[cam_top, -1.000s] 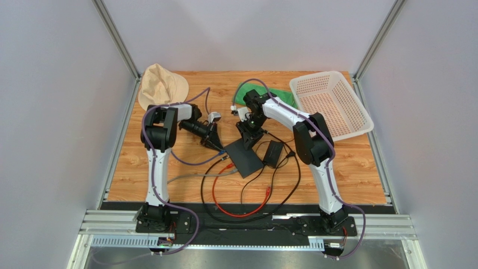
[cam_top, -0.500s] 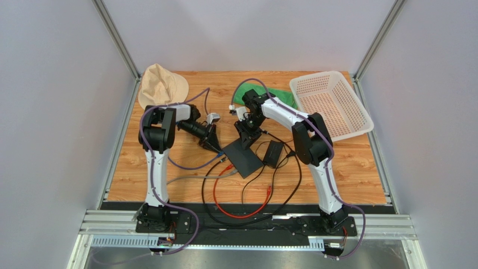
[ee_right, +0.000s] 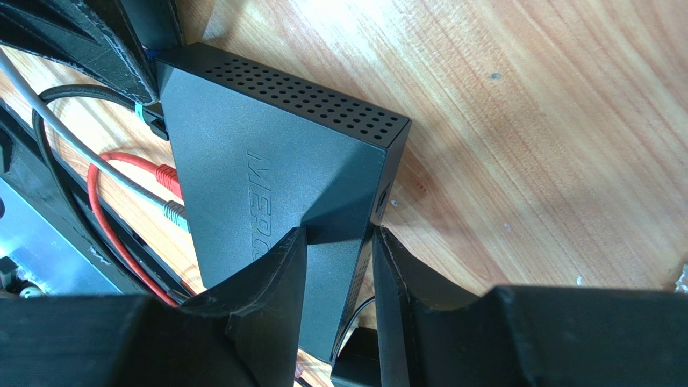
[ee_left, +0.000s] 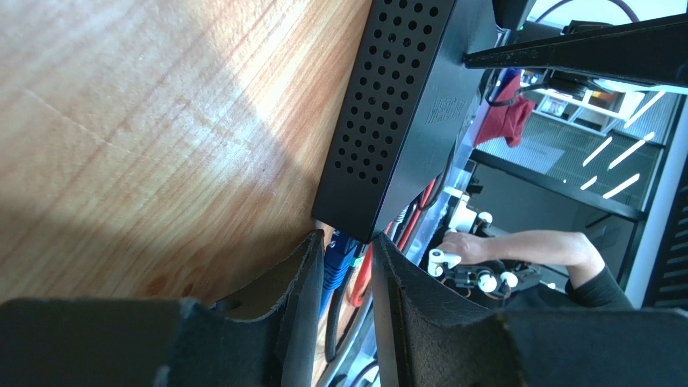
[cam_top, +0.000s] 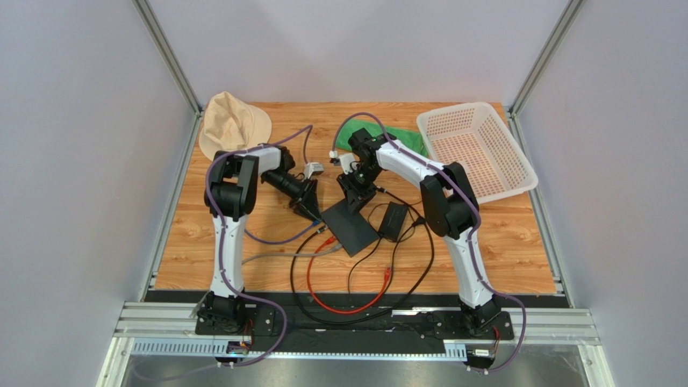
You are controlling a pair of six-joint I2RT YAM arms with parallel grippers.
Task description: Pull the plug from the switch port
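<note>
Top external: basket (cam_top: 507, 192) far right; right gripper (ee_right: 339, 235) pinches switch (ee_right: 266, 161); left gripper (ee_left: 346, 240) astride plug (ee_left: 333, 262), grip unclear

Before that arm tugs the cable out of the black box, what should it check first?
1. Switch held steady: ok. The right gripper is clamped on its corner.
2. Left gripper lined up: ok. The blue plug shows in the gap between its fingers.
3. Grip on the blue plug: cannot tell. The fingers stand a little apart, and no contact shows.
4. Blue plug seated in its port: cannot tell. The port is hidden behind the switch's corner.
5. Neighbouring cables clear: not ok. A black cable shows in the same gap, right beside the blue plug.
</note>
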